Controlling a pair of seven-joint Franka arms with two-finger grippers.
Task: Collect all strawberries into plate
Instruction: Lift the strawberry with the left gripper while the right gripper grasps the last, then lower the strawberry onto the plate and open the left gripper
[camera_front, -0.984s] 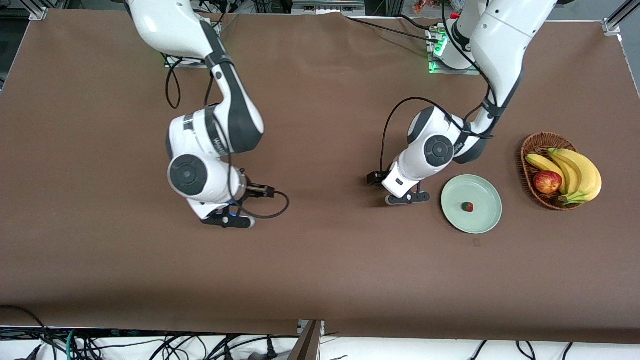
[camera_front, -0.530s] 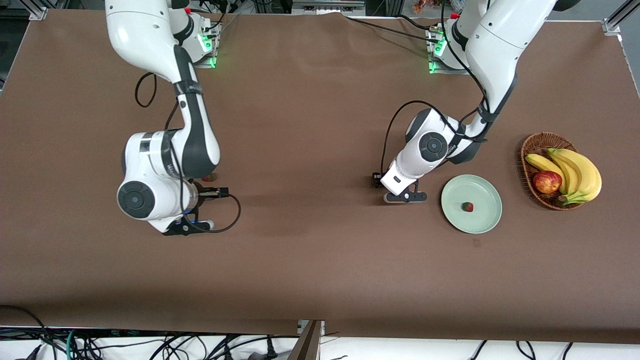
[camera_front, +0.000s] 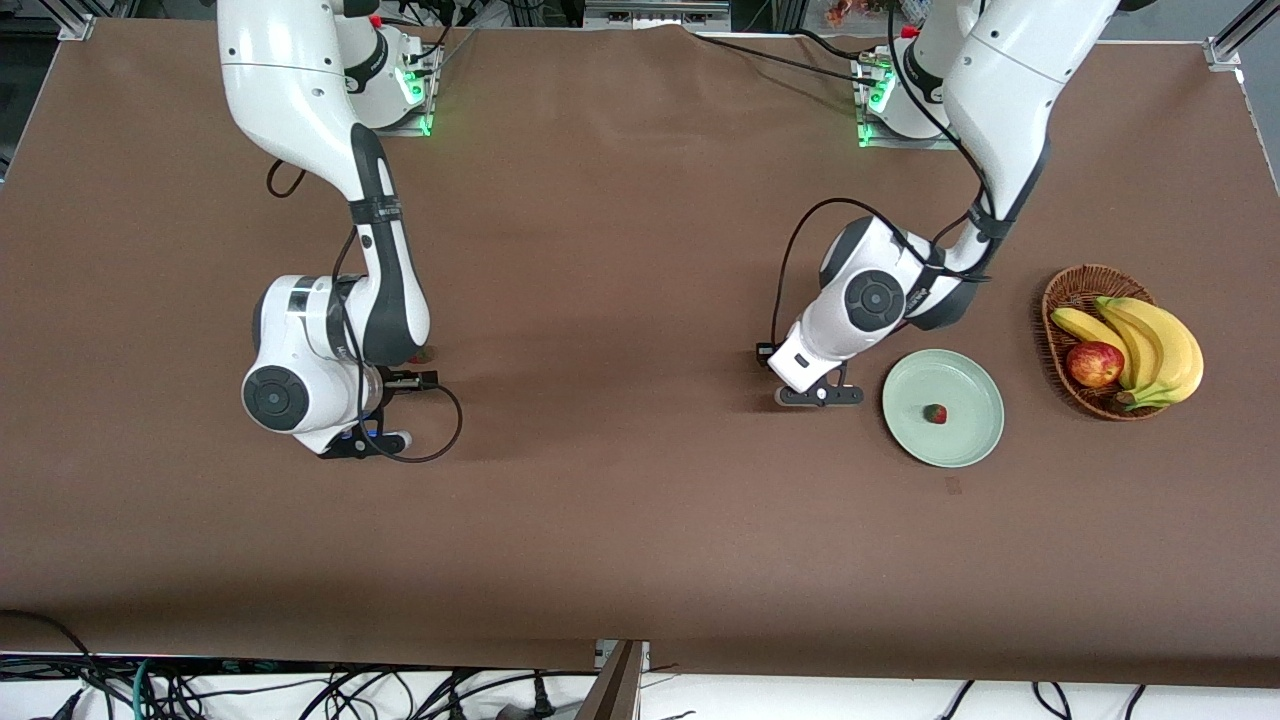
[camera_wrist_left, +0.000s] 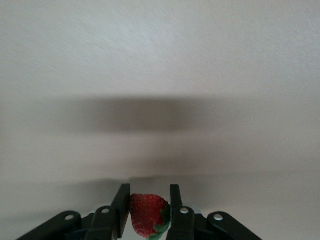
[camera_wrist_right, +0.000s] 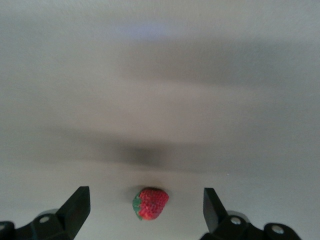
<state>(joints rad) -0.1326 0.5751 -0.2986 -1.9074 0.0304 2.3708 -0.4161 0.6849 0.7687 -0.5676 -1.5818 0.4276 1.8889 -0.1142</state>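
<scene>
My left gripper (camera_wrist_left: 148, 192) is shut on a red strawberry (camera_wrist_left: 146, 214) with a green cap, pinched between both fingers. In the front view this gripper (camera_front: 818, 396) hangs low over the table beside the mint-green plate (camera_front: 975, 440), and its berry is hidden there. A second strawberry (camera_front: 935, 413) lies in the plate. My right gripper (camera_wrist_right: 145, 194) is open above a strawberry (camera_wrist_right: 150, 203) lying on the table between its fingers, apart from both. In the front view the right gripper (camera_front: 365, 442) is toward the right arm's end, with a bit of red berry (camera_front: 420, 354) showing beside its wrist.
A wicker basket (camera_front: 1062, 290) with bananas (camera_front: 1160, 345) and an apple (camera_front: 1094, 363) stands beside the plate, toward the left arm's end. A small dark mark (camera_front: 952, 485) lies on the brown table nearer the camera than the plate. Cables hang along the front edge.
My left gripper has shut on the strawberry and shifted slightly. The right arm has swung toward its own end of the table, uncovering a red berry beside its wrist.
</scene>
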